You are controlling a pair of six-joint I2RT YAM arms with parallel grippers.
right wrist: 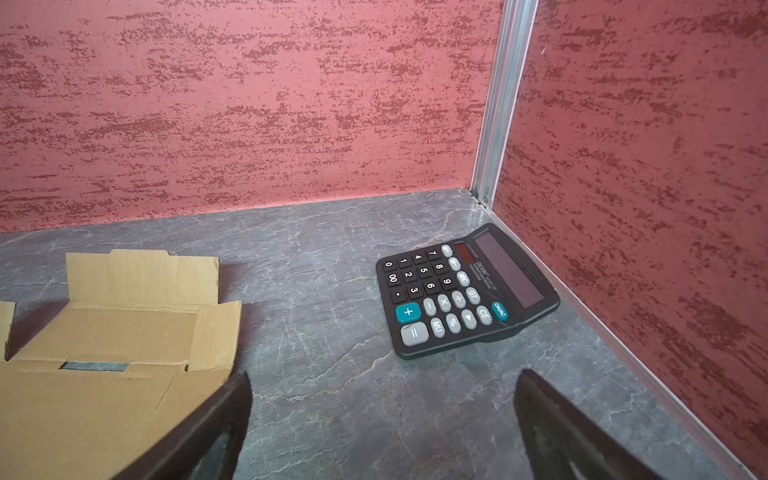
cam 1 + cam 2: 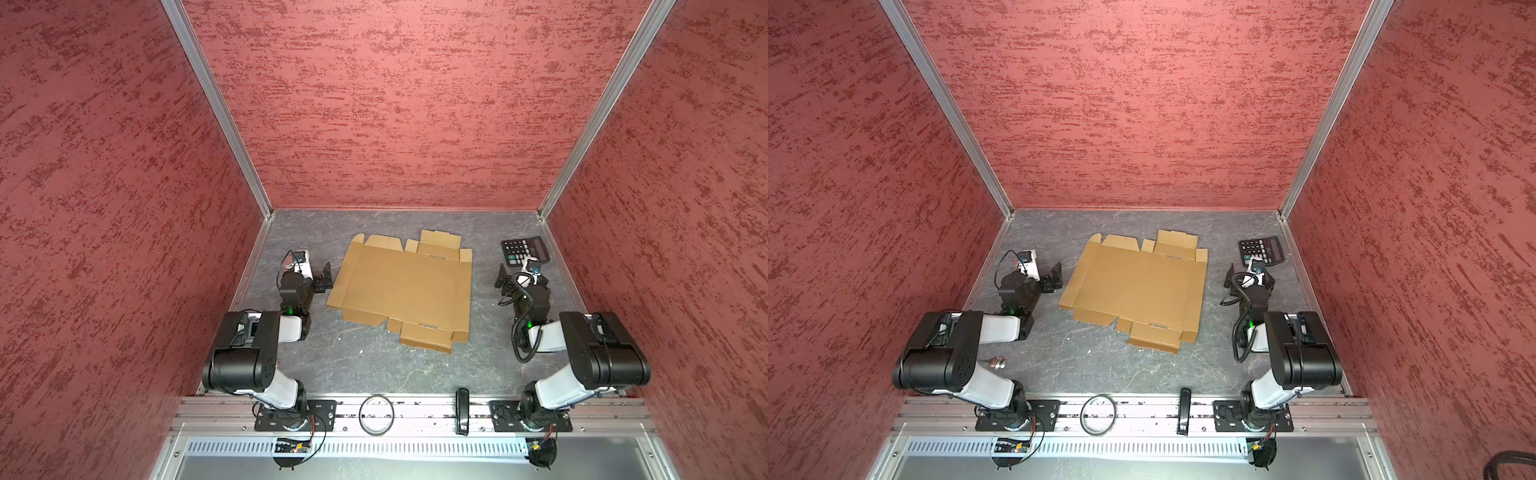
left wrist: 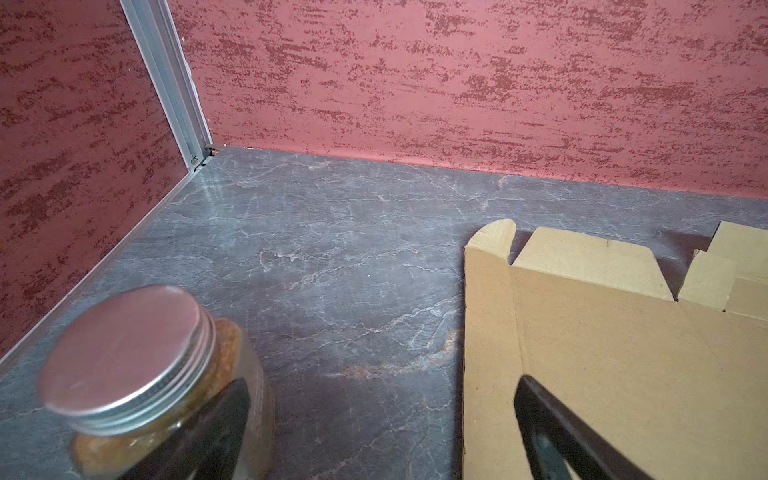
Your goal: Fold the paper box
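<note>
Black calculator (image 1: 465, 291) and jar (image 3: 137, 365) flank the flat paper box (image 2: 405, 286).

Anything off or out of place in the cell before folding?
Nothing spilled or damaged. The paper box lies flat, slightly askew to the table edges. Stray items: a metal-lidded jar right beside the left pincer, and a calculator in the far right corner.

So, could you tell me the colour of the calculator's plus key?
Teal, with a white symbol; the plus key shows best in the right wrist view.
</note>
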